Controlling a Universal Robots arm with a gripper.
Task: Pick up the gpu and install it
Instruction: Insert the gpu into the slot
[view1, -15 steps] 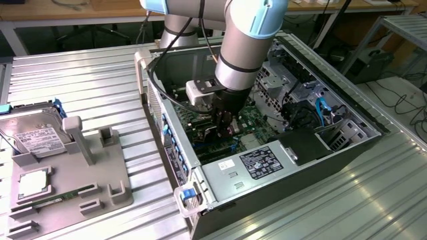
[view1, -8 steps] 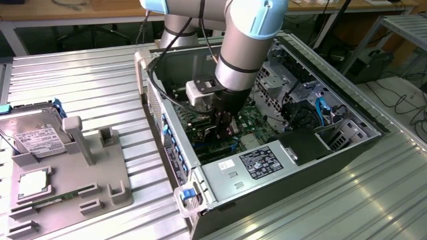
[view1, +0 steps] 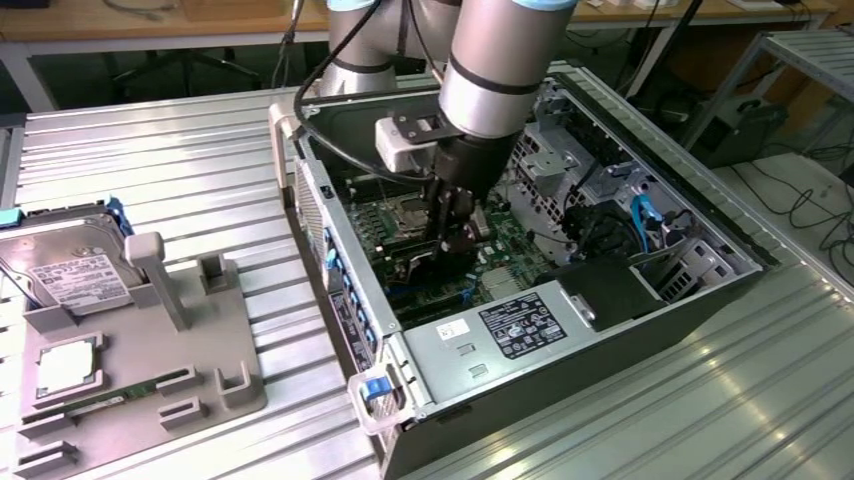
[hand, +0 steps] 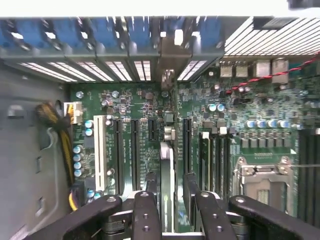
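The gpu (hand: 168, 165) stands edge-on in a motherboard slot inside the open computer case (view1: 340, 270). Its pale metal bracket (hand: 169, 57) reaches up to the row of blue slot latches. My gripper (hand: 170, 187) straddles the card from above. The fingers (hand: 150, 192) sit on either side of it, with a narrow gap showing on one side, so the jaws stand open around the card rather than clamped on it. In the exterior view the gripper (view1: 454, 245) reaches down into the case, over the green motherboard (view1: 514, 265).
A grey holder block (view1: 147, 340) lies at the exterior view's left with a silver hard drive (view1: 67, 270) and a green memory stick (view1: 120, 392). Inside the case are the power supply (view1: 521, 325), the CPU socket (hand: 262, 182) and yellow cables (hand: 55, 117).
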